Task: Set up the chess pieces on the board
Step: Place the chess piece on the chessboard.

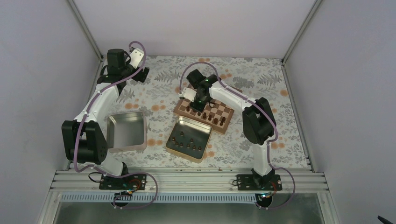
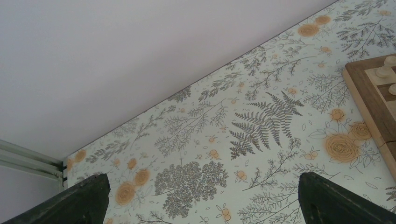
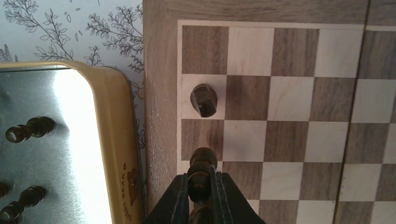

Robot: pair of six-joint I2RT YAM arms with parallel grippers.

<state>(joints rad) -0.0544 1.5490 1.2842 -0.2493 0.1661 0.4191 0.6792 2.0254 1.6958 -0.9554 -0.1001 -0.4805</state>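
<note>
Dark brown chessman (image 3: 201, 173) pinched in the clenched right hand (image 3: 201, 184), over the outermost file of the board (image 3: 289, 93), right beside its brown border; cannot tell whether it touches the square. At 12 o'clock from it in the wrist view stands a second dark piece (image 3: 204, 99) on a light square, apart from the grip. At 9 o'clock, just off the board's edge, sits a gold-rimmed tin (image 3: 112, 140) with loose dark pieces (image 3: 30, 128) lying on its shiny floor. Seen from above: board slightly right of the centre of the tabletop (image 1: 261, 93), turned askew, a row of dark men (image 1: 214, 119) along its 7 o'clock edge, the gold-rimmed tin close against its 7 o'clock side. Empty tin (image 1: 125, 133) at 9 o'clock of that one, apart from it. Left hand (image 1: 140, 74) off at 10 o'clock near the back wall, released, fingers (image 2: 70, 203) spread wide above bare floral cloth, grasping nothing. Pale chessmen (image 2: 385, 70) at 3 o'clock in its view, on the board's corner.
</note>
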